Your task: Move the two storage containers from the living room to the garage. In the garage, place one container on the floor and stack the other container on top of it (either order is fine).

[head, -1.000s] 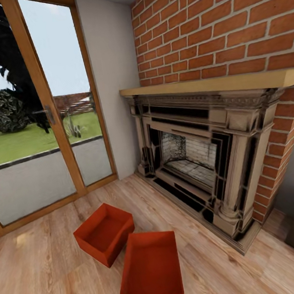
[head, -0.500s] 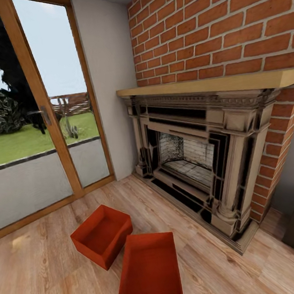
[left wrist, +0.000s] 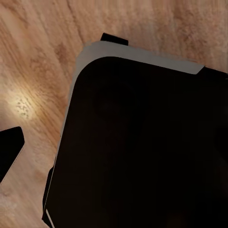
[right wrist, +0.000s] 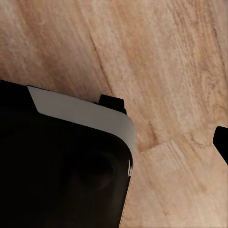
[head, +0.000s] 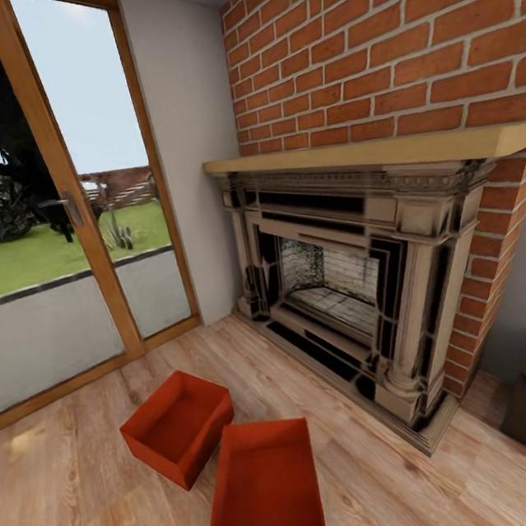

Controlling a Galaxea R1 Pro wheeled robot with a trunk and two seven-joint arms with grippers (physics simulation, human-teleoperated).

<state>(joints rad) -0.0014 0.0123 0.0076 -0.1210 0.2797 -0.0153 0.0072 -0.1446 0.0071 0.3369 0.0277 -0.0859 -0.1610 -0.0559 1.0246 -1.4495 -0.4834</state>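
Left wrist view: one dark fingertip [left wrist: 9,149] over wood plank floor [left wrist: 38,57]; right fingertip [right wrist: 222,141] likewise; finger spread of both indeterminate, nothing visibly held. Two storage containers [head: 178,427] [head: 264,491], corners near-touching, lie on planks before one fireplace [head: 341,286], glass doors [head: 55,199] beyond.

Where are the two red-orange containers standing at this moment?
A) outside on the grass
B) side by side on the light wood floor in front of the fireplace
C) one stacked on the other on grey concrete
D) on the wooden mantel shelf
B: both containers sit open-topped on the wood plank floor, next to each other, near the fireplace.
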